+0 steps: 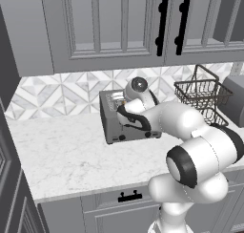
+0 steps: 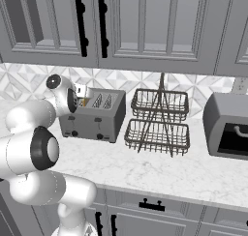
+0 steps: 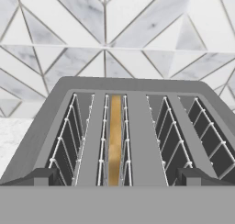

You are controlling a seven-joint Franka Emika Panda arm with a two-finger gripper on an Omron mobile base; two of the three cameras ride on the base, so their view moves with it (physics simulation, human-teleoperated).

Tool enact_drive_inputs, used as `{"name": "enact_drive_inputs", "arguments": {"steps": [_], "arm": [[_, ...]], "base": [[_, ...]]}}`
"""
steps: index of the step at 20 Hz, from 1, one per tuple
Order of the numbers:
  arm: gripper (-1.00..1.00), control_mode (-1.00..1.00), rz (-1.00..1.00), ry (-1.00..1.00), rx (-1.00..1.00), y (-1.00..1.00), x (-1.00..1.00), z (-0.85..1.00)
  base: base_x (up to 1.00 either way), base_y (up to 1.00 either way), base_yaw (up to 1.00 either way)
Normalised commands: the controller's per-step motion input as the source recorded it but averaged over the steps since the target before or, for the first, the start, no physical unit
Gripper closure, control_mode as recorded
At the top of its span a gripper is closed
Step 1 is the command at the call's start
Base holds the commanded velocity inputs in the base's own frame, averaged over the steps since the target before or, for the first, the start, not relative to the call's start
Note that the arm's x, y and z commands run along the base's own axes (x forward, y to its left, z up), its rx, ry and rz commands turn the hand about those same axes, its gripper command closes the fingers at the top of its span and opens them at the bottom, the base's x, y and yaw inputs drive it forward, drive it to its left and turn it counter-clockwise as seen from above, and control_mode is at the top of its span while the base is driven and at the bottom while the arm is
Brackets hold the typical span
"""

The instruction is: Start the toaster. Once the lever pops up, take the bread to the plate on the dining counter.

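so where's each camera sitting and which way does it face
left base view: behind the arm on its left, looking forward and down at the toaster; the white arm rises lower right.
right base view: behind on its right, same toaster, wire basket rack beside it; arm lower left.
hand view: on the hand, looking into the slots at the bread; open claw tips at bottom.

The white arm (image 1: 200, 151) is rising from the lower right of the left base view, bending at a big dark-ringed elbow and reaching forward and to the left. In the right base view it is rising from the lower left and folding back on itself. The wrist is turning the hand downward, so the hand camera is looking steeply down. The gripper (image 3: 117, 178) is hanging with its jaws standing wide apart, its two dark fingertips (image 3: 39, 176) sitting far out at either side, gripping nothing.
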Motion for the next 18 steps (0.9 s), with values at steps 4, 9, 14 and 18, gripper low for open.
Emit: {"name": "enact_drive_inputs", "arguments": {"steps": [4, 9, 14, 18], "arm": [[-1.00, -1.00, 0.00, 0.00, 0.00, 0.00, 0.00, 0.00], [-1.00, -1.00, 0.00, 0.00, 0.00, 0.00, 0.00, 0.00], [-1.00, -1.00, 0.00, 0.00, 0.00, 0.00, 0.00, 0.00], [-1.00, -1.00, 0.00, 0.00, 0.00, 0.00, 0.00, 0.00]], "base": [[0.00, 0.00, 0.00], [0.00, 0.00, 0.00], [0.00, 0.00, 0.00], [0.00, 0.00, 0.00]]}}
